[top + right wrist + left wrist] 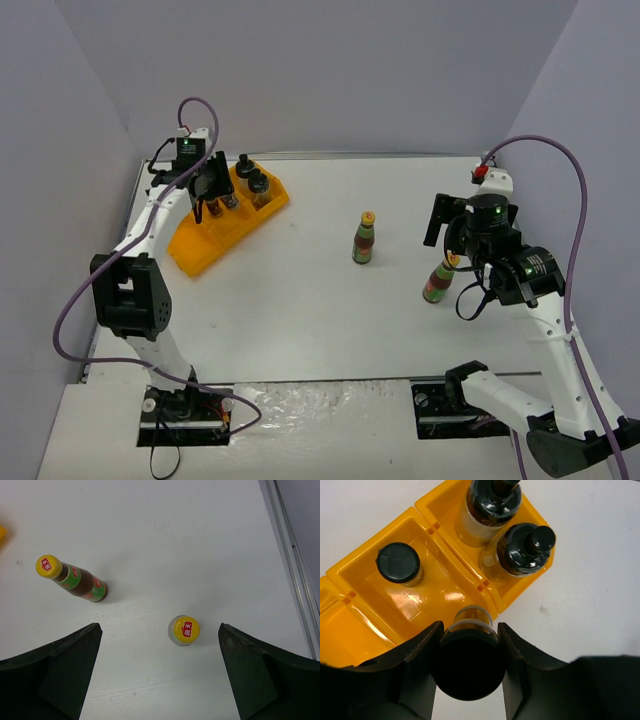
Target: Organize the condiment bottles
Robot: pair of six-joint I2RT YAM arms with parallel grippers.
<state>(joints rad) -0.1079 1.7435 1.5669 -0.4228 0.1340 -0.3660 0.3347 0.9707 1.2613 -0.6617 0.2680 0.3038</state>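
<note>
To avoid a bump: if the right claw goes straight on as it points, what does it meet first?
Probably the yellow cap of the sauce bottle standing below the open right claw; depth is unclear.

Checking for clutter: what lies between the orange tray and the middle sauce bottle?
Nothing; the top view shows bare white table between the orange tray and that yellow-capped sauce bottle.

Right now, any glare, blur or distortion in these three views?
Left wrist: glare patches on the orange tray floor; the cap of the spice jar in the left gripper is soft, too near the lens. Right wrist: sharp, even light, faint shadows; the far sauce bottle looks tilted, a wide-angle lean. Top external: sheen on the table near the bases.
</note>
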